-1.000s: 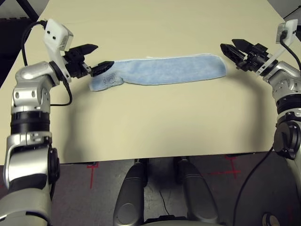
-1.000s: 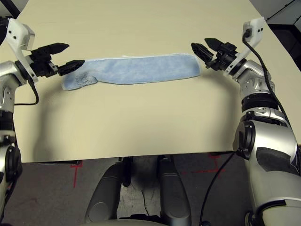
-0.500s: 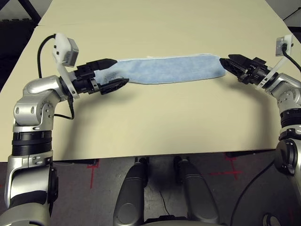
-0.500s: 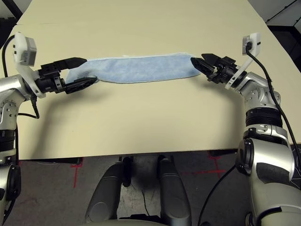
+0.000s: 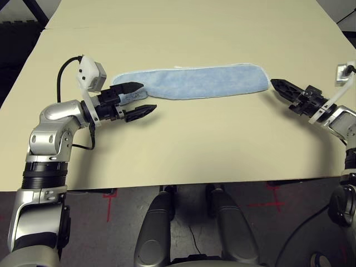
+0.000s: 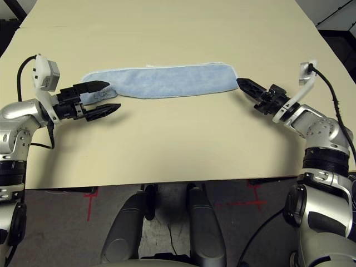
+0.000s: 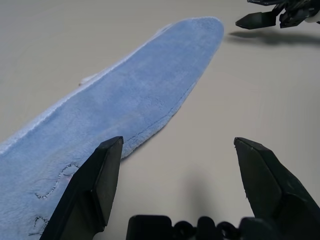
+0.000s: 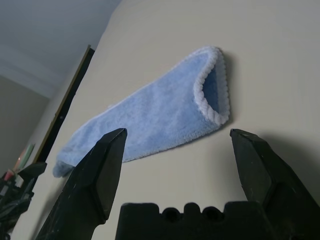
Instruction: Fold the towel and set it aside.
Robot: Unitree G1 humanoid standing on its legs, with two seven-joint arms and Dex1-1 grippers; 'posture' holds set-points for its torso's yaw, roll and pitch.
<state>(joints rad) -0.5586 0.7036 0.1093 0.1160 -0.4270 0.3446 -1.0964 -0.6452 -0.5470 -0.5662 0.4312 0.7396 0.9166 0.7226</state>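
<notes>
Table point(image 5: 183, 150): a broad cream surface, bare apart from the one cloth laid across its far half.

Towel point(image 5: 200, 82): light blue terry, already folded into a long narrow band lying flat and crosswise on the table. Its right end shows the open loop of a fold with the white hem around it. The left end, bunched and lumpy a second ago, is still rumpled, with a notch in its near edge.

Left gripper point(image 5: 134, 100): lowered and drawn back from its earlier raised position. The jaws are spread wide. One finger point(image 7: 100, 182) is laid at the towel's left end, at or just over the near hem; the other is held over bare table. Nothing is gripped.

Right gripper point(image 6: 248, 88): pulled back off the towel's right end, which it was touching half a second ago, and now set just beside it with a gap of table between. The jaws are spread wide and empty.

Assessment: the lengthwise fold is judged done and released. A crosswise fold, end to end, and the setting aside are judged outstanding.
</notes>
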